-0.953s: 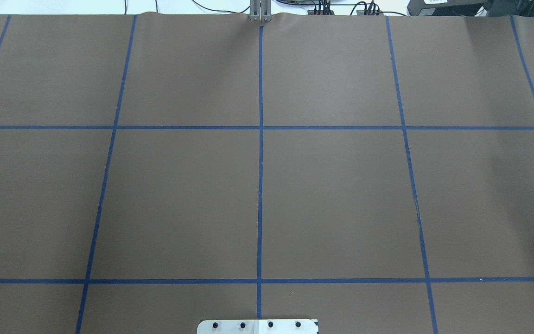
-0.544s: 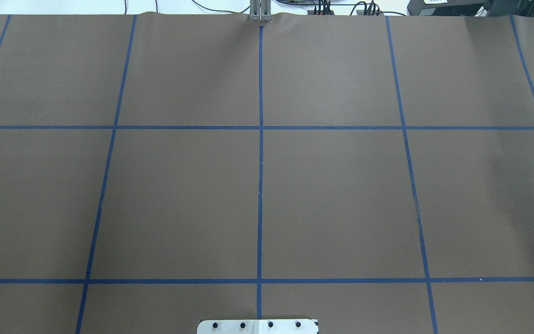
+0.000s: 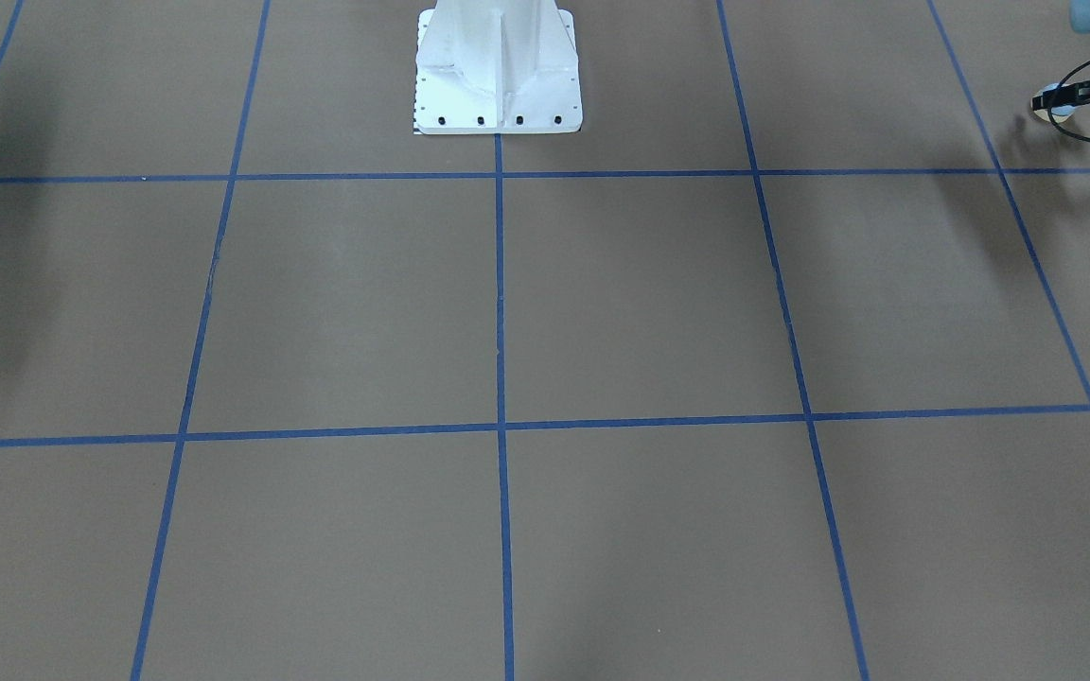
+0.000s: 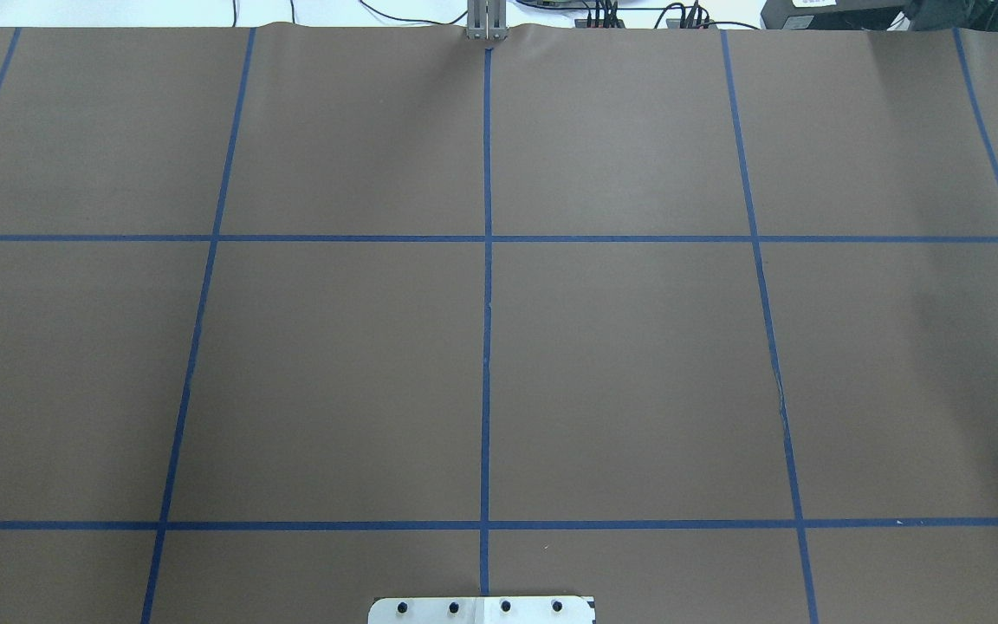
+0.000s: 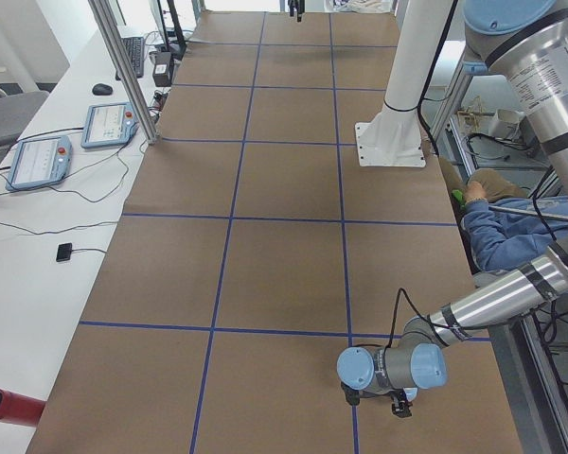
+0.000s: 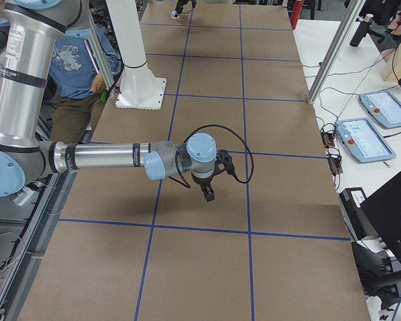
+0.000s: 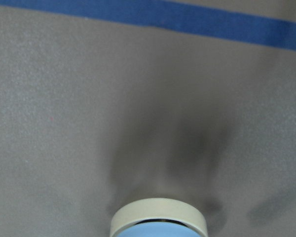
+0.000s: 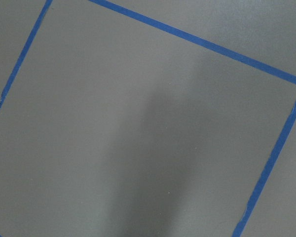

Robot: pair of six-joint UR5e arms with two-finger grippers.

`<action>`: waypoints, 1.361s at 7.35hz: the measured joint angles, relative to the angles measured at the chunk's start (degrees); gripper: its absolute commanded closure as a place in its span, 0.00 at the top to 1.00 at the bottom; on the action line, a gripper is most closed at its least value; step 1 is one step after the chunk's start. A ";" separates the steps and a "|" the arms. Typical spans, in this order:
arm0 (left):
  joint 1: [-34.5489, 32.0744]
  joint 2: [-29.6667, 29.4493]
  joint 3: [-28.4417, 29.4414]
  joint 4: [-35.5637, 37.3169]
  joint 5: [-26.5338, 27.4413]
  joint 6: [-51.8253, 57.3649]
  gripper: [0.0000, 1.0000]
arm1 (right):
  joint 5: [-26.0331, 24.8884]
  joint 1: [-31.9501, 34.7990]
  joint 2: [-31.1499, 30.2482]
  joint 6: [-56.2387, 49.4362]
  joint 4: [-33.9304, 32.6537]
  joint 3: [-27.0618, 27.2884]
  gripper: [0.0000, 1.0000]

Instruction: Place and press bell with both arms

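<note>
The bell (image 3: 1059, 104), light blue with a cream base, sits between the fingers of my left gripper (image 3: 1067, 98) at the right edge of the front-facing view, just above the brown table. In the left wrist view the bell's cream rim (image 7: 159, 217) fills the bottom centre, with its shadow on the paper. The exterior left view shows the left gripper (image 5: 399, 405) low near the table's near end. My right gripper (image 6: 208, 192) hangs above the table in the exterior right view, and it is open. The overhead view shows neither the grippers nor the bell.
The white bolted pedestal (image 3: 498, 71) stands at the robot's edge of the table. Blue tape lines (image 4: 487, 347) divide the brown paper into squares. A person in a blue top (image 5: 511, 232) sits beside the table. Tablets and cables (image 5: 40, 161) lie on the side bench.
</note>
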 measured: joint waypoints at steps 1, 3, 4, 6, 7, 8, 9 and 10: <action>0.09 0.00 0.16 0.00 0.02 0.00 0.94 | 0.06 -0.01 0.00 0.00 0.02 0.01 1.00; 0.30 0.01 0.52 0.00 0.07 0.00 0.94 | 0.15 -0.02 0.00 0.01 -0.03 0.01 1.00; 0.33 0.03 0.63 0.00 0.08 -0.02 0.94 | 0.16 -0.05 0.00 0.03 -0.05 0.01 1.00; 0.43 0.01 0.76 0.00 0.09 -0.08 0.85 | 0.16 -0.18 -0.02 0.08 -0.05 0.01 1.00; 0.47 0.00 0.76 0.00 0.09 -0.09 0.55 | 0.16 -0.26 -0.04 0.09 -0.06 0.01 1.00; 0.51 0.00 0.76 0.00 0.09 -0.09 0.29 | 0.16 -0.32 -0.04 0.09 -0.06 0.01 1.00; 0.55 0.00 0.75 0.00 0.07 -0.09 0.12 | 0.16 -0.34 -0.04 0.09 -0.06 0.01 1.00; 0.59 0.00 0.74 -0.02 0.09 -0.07 0.09 | 0.16 -0.36 -0.04 0.09 -0.06 0.01 1.00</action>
